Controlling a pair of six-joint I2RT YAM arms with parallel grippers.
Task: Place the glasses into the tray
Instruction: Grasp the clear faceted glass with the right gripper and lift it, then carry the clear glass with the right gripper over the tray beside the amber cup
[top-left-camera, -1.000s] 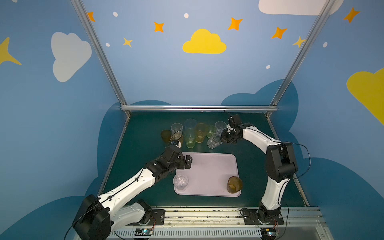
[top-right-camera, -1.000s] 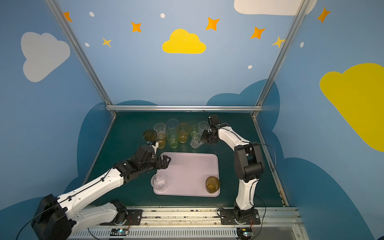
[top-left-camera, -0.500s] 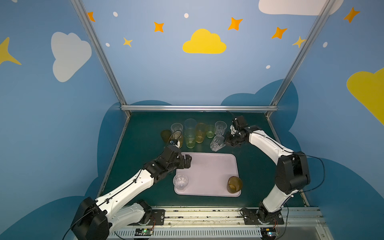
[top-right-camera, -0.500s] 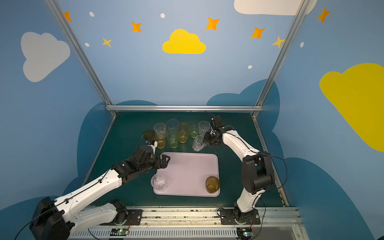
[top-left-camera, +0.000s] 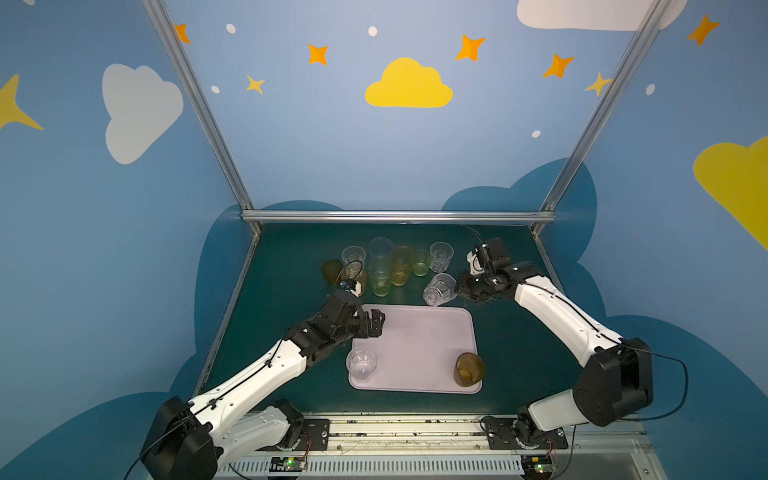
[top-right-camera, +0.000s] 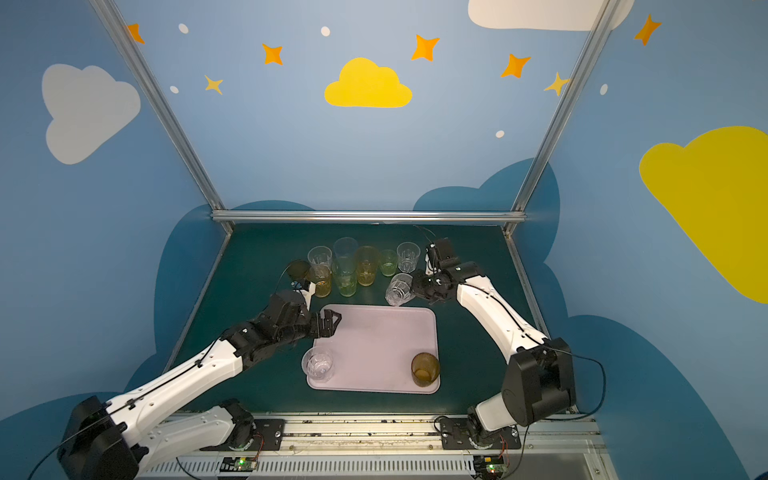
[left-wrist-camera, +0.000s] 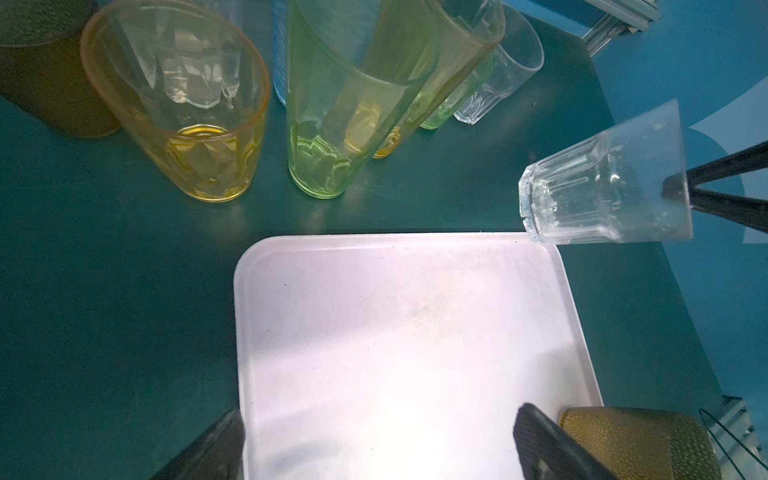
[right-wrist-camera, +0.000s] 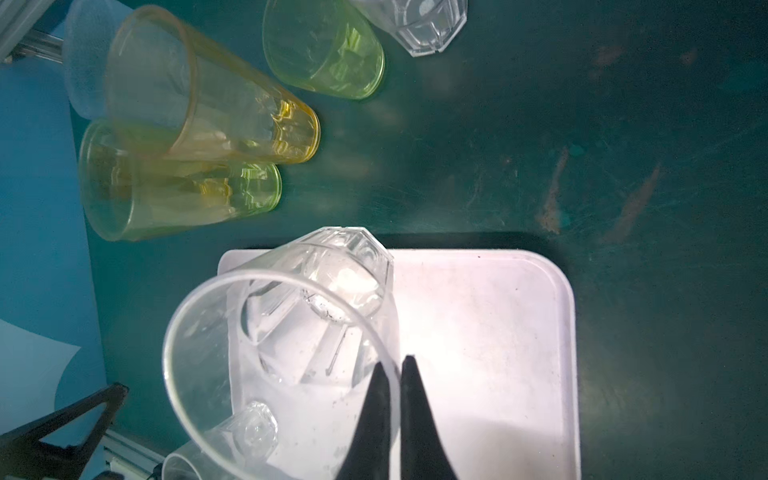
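Matt pale plastic tray (left-wrist-camera: 415, 332), glossy see-through faceted glasses (left-wrist-camera: 332, 104), scuffed matt green tabletop (right-wrist-camera: 582, 145)

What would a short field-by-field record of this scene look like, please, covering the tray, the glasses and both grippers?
tray: pink-lilac tray, flat on the green table
in tray: clear faceted glass at the near left corner; brown glass at the near right corner
on table: eight more glasses, clustered behind the tray
held: tilted clear glass, pinched at its rim by the shut right gripper, by the tray's far edge
free: left gripper, open and empty, over the tray's far left corner
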